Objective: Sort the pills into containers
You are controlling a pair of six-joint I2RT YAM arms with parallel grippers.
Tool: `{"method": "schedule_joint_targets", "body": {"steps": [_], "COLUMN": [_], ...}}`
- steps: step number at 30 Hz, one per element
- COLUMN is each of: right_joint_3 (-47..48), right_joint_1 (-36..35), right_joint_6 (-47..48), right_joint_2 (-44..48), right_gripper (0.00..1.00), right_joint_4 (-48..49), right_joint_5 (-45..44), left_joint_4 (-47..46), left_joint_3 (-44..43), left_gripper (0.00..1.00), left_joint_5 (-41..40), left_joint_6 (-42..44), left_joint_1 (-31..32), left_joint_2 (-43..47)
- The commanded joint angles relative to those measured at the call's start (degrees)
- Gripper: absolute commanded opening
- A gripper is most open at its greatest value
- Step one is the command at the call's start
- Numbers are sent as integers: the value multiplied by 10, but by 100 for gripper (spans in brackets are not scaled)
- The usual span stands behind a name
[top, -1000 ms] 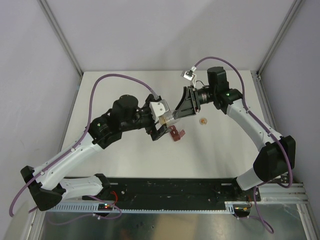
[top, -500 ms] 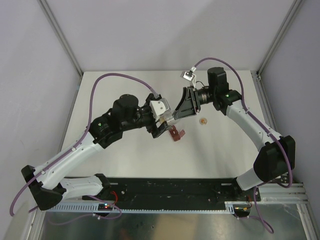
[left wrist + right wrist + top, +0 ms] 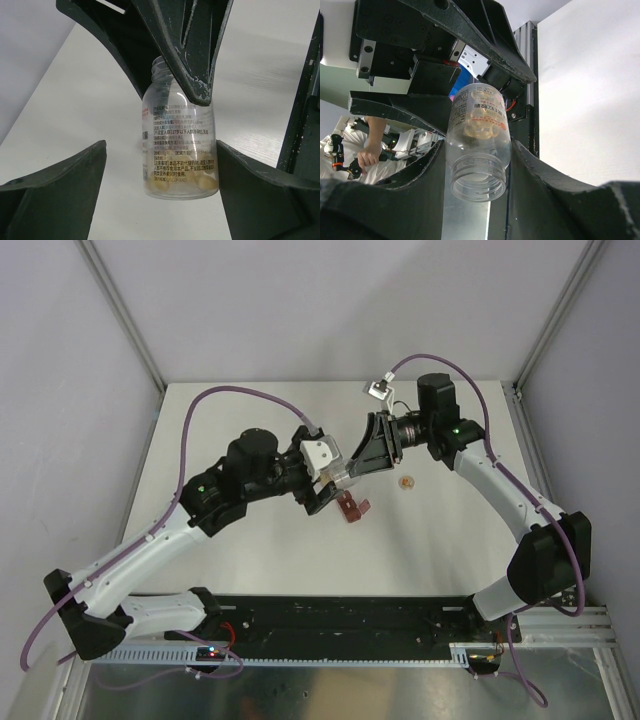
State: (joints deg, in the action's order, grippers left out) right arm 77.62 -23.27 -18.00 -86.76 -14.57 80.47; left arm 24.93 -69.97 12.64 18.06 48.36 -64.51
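A clear vial (image 3: 180,145) with a printed label hangs in the air, and the pills (image 3: 202,183) lie as yellowish pellets at its base. My right gripper (image 3: 477,170) is shut on the vial near its open neck, whose mouth faces the right wrist camera, with pills (image 3: 482,125) deep inside. My left gripper (image 3: 160,200) stands open around the vial's base. Its right finger (image 3: 260,195) is at the vial's side, and its left finger (image 3: 50,190) is well apart. The containers (image 3: 352,507), a dark red strip, lie on the table just below both grippers (image 3: 340,480).
A small round tan thing (image 3: 405,481) lies on the white table (image 3: 250,410) right of the strip. Grey walls and metal posts close the back and sides. A black rail (image 3: 340,620) runs along the near edge between the arm bases.
My left gripper has narrowed a little and shifted slightly toward the vial. The right gripper keeps its hold and has hardly moved.
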Motion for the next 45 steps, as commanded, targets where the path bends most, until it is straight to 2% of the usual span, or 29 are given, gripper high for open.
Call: {"method": "schedule_joint_targets", "body": {"steps": [1,10,14,20,23,26,28,35,40,45], "right_joint_3": [2,2,2,2,2,2,2,8,16,18], "right_joint_1": [2,2,3,1,1,1,1,6,16,37], "right_joint_6": [-9,-8,1,22,42,62,73,113,154,208], "right_joint_2": [25,27,27,28,31,34,36,44,55,69], "right_gripper": [0,0,0,1,8,16,24,65,80,86], "right_joint_4": [17,16,9,-11,-31,-51,-64,-106,-145,-187], "right_joint_5": [18,15,12,0,-13,-29,-40,-73,-99,-125], "left_joint_4": [-17,-17,-16,-17,-17,-17,-17,-29,-57,-94], "left_joint_3": [11,15,10,5,6,10,13,42,88,142], "left_gripper": [89,87,82,56,38,9,2,0,0,0], "left_joint_5": [-9,-5,-4,0,2,1,3,6,7,10], "left_joint_6": [10,11,9,7,8,8,7,4,1,-1], "left_joint_1": [-1,2,3,3,3,3,3,2,0,-3], "left_joint_2": [0,-1,-3,-6,-7,-5,-5,4,15,26]}}
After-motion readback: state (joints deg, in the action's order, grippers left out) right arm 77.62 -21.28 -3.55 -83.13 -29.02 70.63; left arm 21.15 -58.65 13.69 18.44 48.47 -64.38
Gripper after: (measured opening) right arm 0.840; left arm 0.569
